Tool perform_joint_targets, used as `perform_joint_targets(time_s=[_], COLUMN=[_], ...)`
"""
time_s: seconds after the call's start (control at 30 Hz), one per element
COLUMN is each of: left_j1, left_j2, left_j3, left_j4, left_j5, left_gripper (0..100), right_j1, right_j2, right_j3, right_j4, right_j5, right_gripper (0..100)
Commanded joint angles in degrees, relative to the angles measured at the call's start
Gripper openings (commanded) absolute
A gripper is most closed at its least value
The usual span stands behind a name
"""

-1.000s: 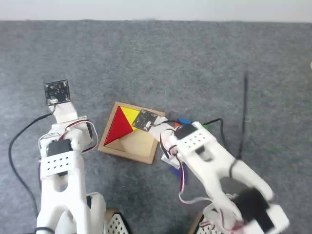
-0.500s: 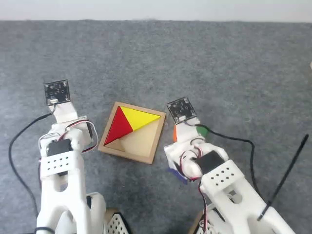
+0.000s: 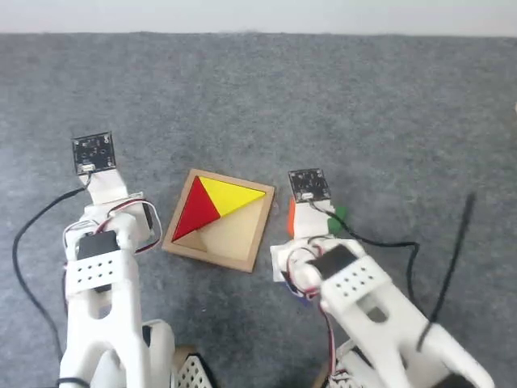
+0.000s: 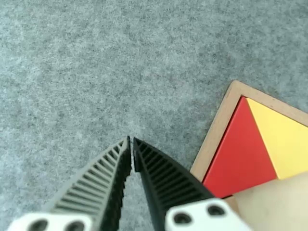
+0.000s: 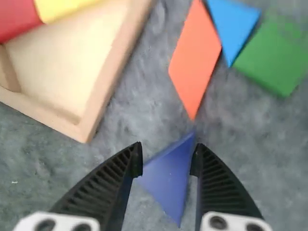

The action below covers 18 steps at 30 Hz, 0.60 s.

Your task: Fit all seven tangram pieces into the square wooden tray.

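Observation:
The square wooden tray [image 3: 242, 257] lies between the two arms. A red triangle [image 3: 196, 212] and a yellow triangle [image 3: 232, 196] fill its far half. My right gripper [image 5: 166, 153] is open just right of the tray [image 5: 107, 94]. A dark blue triangle [image 5: 169, 177] lies on the carpet between its fingers. Beyond it lie an orange parallelogram [image 5: 194, 68], a light blue triangle [image 5: 234, 23] and a green square [image 5: 272, 59]. My left gripper [image 4: 131, 141] is shut and empty over bare carpet, left of the tray's corner [image 4: 222, 126] and the red triangle [image 4: 240, 147].
Grey carpet [image 3: 388, 105] covers the whole table, with open room behind and to the far right. A black cable [image 3: 448, 267] loops beside the right arm. The near half of the tray floor [image 5: 62, 60] is bare wood.
The right arm has mainly turned its wrist, over the loose pieces beside the tray. The left arm has not moved.

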<state>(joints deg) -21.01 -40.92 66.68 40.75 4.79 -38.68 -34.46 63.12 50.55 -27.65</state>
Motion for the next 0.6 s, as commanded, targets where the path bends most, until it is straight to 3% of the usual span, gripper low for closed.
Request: perform_joint_targets(time_s=[0.0, 0.1, 0.3, 0.57], left_j1=[0.53, 0.53, 1.49, 1.76], left_j2=[-1.85, -1.85, -1.85, -1.85], left_j3=[-0.31, -0.31, -0.31, -0.22], left_j4=[0.26, 0.26, 0.26, 0.35], left_j5=[-0.44, -0.44, -0.44, -0.44], left_gripper=[1, 1, 1, 1], right_j1=[-0.57, -0.66, -2.15, -3.91], right_j2=[5.41, 8.75, 12.62, 19.56], right_j3=[-5.27, -6.42, -7.56, -8.09], right_j4=[1.19, 1.1, 0.57, -5.93], right_j5=[-3.16, -3.16, -3.6, -7.56], right_gripper=[18.0, 18.8, 32.9, 29.7])
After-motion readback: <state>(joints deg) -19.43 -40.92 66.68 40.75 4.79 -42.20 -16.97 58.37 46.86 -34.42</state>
